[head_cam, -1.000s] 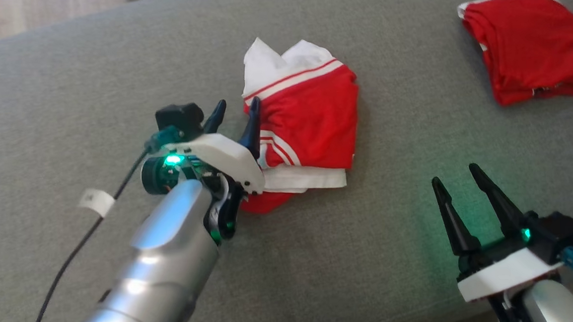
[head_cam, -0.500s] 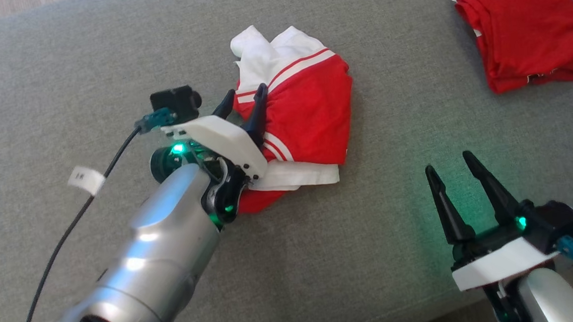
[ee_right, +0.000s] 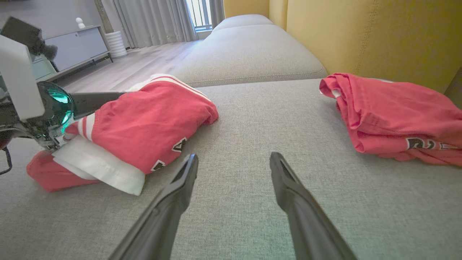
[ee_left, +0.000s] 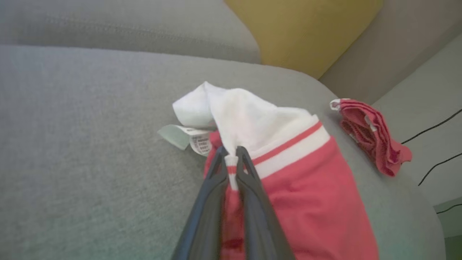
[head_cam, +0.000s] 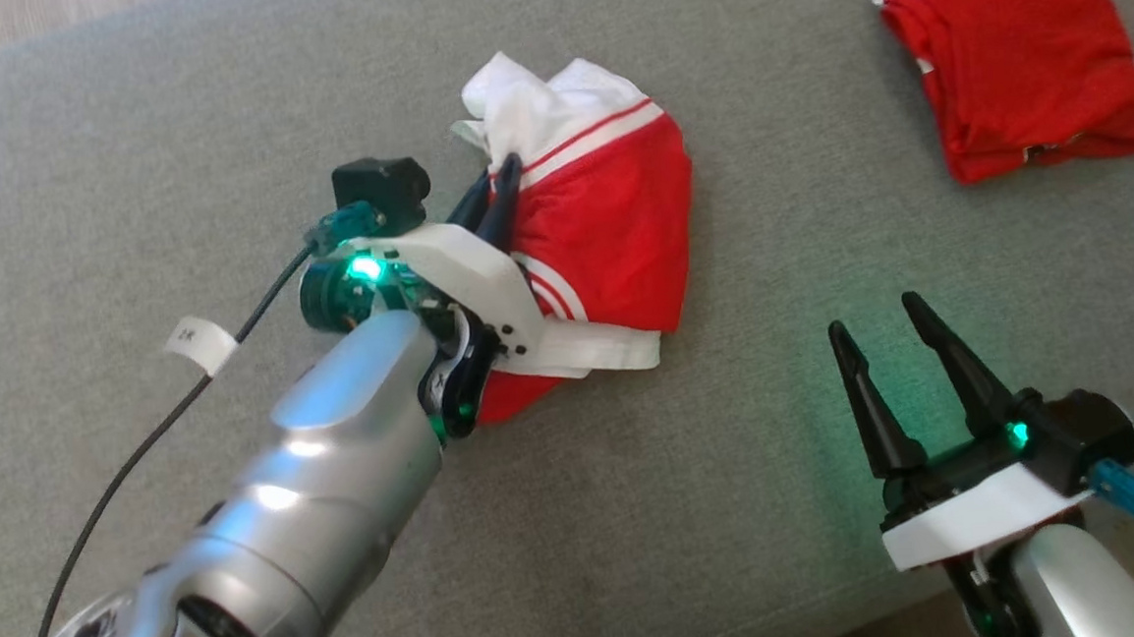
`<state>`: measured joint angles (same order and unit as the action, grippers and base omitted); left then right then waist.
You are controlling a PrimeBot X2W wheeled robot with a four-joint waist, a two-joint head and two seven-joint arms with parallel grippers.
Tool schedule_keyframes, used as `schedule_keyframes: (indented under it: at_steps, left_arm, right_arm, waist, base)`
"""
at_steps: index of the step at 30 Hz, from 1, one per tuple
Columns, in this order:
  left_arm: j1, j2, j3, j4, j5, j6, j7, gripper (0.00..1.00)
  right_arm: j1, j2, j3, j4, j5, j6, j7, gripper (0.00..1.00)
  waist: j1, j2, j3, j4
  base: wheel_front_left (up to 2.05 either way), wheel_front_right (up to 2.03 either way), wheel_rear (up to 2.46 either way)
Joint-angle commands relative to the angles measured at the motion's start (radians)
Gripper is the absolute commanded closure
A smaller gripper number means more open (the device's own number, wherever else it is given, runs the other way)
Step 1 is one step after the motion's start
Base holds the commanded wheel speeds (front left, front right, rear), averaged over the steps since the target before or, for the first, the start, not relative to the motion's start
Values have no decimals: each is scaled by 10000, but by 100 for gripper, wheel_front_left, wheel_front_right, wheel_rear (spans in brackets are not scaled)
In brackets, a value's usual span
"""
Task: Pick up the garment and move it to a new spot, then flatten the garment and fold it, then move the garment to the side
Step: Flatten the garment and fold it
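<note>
Pinching the garment [head_cam: 611, 227]: its white edge is clamped by the left gripper [ee_left: 231, 155]; the right gripper [head_cam: 872, 312] is spread apart near it.

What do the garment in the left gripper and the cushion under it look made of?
Garment: soft matte knit, likely cotton or polyester jersey; it bunches limply in the left gripper. Cushion: grey woven upholstery, matte; coarse weave shows.
</note>
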<state>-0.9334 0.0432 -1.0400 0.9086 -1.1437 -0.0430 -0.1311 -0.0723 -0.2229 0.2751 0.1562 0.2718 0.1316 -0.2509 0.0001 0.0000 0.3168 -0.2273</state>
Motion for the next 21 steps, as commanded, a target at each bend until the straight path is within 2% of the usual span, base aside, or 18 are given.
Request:
schedule_keyframes:
  at_steps: [1,6,13,17,21]
  left_arm:
    - [-796,70,71,-295,102,-109,-318,100]
    - [-1517,70,-120,-616,243,-343,-697,100]
    - [-3637,71,-6,-626,513,-663,-900,100]
    - [-4573,71,146,-781,330,-800,-867,100]
    - [-4280,145,-226,-1006,354,-859,-880,100]
  right_arm:
    - [-39,2,196,-216,42,-9,-109,0]
    - [-21,169,374,-115,56,-9,-109,0]
    - [46,448,731,111,80,-9,-109,0]
    - [244,528,576,124,65,-9,-109,0]
    - [457,578,397,60,11,-9,-109,0]
  waist:
    - [-1,0,-251,-93]
    - [-1,0,-753,-361]
    - [-1,0,-1707,-1132]
    - [-1,0,-2071,-1193]
    - [-1,0,-2294,-1090]
  base:
    - [0,0,0]
    - [0,0,0]
    - [0,0,0]
    - [0,0,0]
    - [0,0,0]
